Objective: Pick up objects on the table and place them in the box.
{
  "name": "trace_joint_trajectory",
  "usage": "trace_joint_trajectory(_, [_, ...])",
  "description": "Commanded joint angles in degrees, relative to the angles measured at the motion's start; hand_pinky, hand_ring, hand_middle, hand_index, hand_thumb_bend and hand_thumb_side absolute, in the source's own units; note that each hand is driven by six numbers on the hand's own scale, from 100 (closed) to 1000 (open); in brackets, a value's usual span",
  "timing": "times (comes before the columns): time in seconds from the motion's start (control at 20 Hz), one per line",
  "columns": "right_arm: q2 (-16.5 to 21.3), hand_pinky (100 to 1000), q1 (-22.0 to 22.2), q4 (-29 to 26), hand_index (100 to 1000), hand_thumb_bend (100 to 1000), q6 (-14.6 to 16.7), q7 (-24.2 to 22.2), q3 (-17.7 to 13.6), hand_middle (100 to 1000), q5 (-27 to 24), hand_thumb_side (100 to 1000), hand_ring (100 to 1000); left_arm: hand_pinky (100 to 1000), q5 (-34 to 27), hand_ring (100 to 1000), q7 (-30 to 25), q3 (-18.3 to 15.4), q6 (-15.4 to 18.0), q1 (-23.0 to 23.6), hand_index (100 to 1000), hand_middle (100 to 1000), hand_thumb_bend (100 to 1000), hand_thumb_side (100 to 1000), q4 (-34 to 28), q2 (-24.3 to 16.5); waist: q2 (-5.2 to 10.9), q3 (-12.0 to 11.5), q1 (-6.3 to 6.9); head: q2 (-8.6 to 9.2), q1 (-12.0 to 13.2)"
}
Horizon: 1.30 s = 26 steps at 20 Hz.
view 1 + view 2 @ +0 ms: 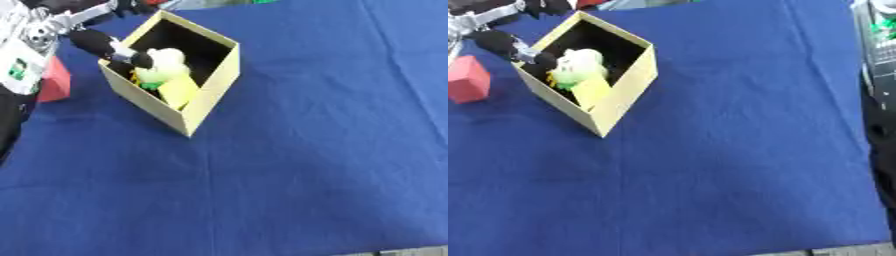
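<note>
Box: left hand over the rim, red block still outside

Box (208, 85) sits open on blue cloth (306, 165), holding a pale yellow-white soft thing (164, 64) and a yellow piece (179, 90). Left hand (105, 45) reaches over the box's left wall; its fingers touch the soft thing, curl not readable. Red block (467, 80) lies just left of the box. Risk: pulling out could snag the soft thing or drag the wall, tipping the box.

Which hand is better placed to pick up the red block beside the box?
Left. The left hand is at the box, near the red block; the right hand is only partly visible, at the right edge.
</note>
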<state>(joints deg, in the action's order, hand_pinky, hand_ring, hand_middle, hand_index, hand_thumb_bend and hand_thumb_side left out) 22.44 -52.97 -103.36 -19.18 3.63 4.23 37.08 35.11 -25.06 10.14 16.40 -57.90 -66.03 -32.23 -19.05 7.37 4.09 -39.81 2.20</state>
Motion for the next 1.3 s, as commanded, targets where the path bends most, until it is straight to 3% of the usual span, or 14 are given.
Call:
trace_joint_trajectory(0.05, [0.6, 891, -0.8, -0.9, 973, 100, -0.1, 0.2, -0.7, 842, -0.3, 872, 917, 786, -2.7, 842, 1.4, -1.8, -0.9, -0.7, 880, 784, 888, 838, -2.6, -2.0, 1.48, -0.3, -0.31, -0.88, 0.2])
trace_joint_trajectory(0.25, [0.9, 891, -0.4, -0.8, 973, 100, -0.2, 0.3, -0.9, 842, -0.2, 872, 917, 785, -5.6, 843, 0.1, -2.9, -2.3, 0.4, 877, 784, 848, 810, -6.1, -4.8, 1.86, -1.0, -0.50, -1.32, -0.1])
trace_joint_trajectory(0.6, [1.5, 891, -0.1, -0.5, 972, 100, -0.4, 0.7, -1.2, 842, -0.3, 872, 917, 780, -5.6, 844, -3.0, -4.9, -3.1, 3.8, 870, 783, 817, 786, -8.4, -11.2, 1.92, -1.9, -1.08, -0.47, -1.5])
trace_joint_trajectory(0.9, [1.9, 891, -0.7, -0.1, 972, 100, -0.4, 0.9, -1.4, 842, -0.6, 875, 917, 783, -4.7, 853, -3.0, -6.0, -2.4, 5.9, 875, 797, 842, 772, -7.6, -14.1, 1.16, -2.0, -1.51, 1.20, -0.4])
trace_joint_trajectory(1.05, [2.1, 891, -1.1, 0.1, 972, 100, -0.5, 0.9, -1.4, 841, -0.7, 878, 917, 789, -3.7, 862, -4.0, -6.3, -0.6, 6.2, 886, 805, 859, 721, -6.2, -15.1, 0.58, -1.9, -1.56, 2.04, -0.1])
trace_joint_trajectory(1.3, [2.3, 891, -1.5, 0.3, 972, 100, -0.5, 0.9, -1.4, 840, -0.9, 880, 917, 801, 0.4, 877, -6.1, -7.2, 0.7, 6.3, 897, 817, 863, 704, -2.0, -16.7, -0.16, -1.6, -1.46, 2.83, 0.1])
